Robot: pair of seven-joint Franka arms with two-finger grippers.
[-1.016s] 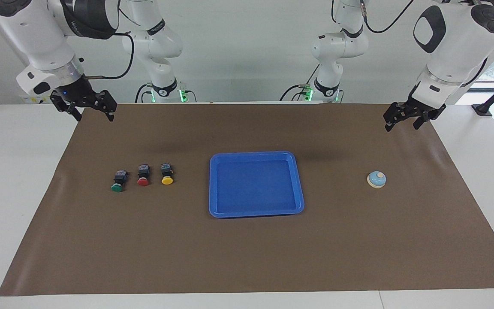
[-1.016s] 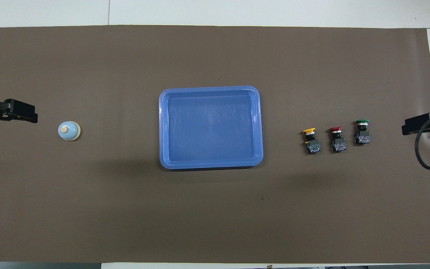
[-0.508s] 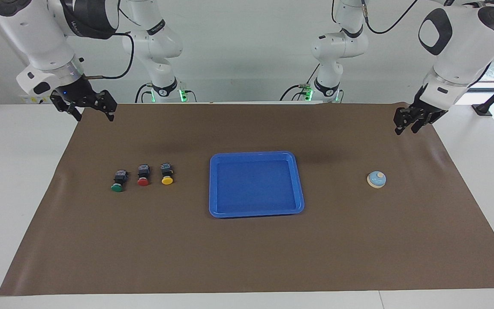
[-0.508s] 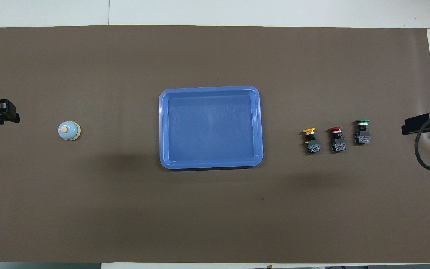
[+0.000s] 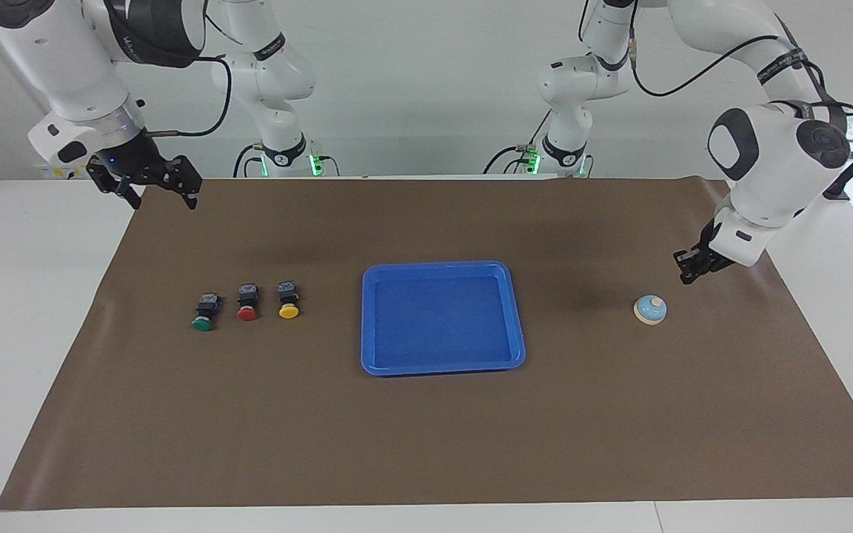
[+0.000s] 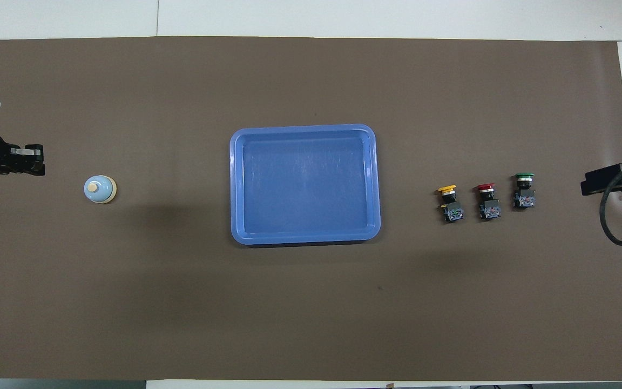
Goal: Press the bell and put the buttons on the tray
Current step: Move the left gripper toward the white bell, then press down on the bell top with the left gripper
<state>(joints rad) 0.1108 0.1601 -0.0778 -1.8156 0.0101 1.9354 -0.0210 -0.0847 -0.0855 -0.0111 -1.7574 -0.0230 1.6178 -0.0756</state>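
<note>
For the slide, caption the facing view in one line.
Left hand, shut, hangs beside the bell; three buttons lie outside the empty blue tray; right hand waits open.

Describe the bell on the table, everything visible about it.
The bell is a small round call bell: a light blue dome on a cream base ring, with a small pale knob on top. It looks smooth, like painted metal or plastic. It stands upright on the brown mat, alone, toward the left arm's end of the table, apart from the blue tray. Nothing touches it. The left gripper, shut, hangs in the air close by, not over the dome and not in contact.
</note>
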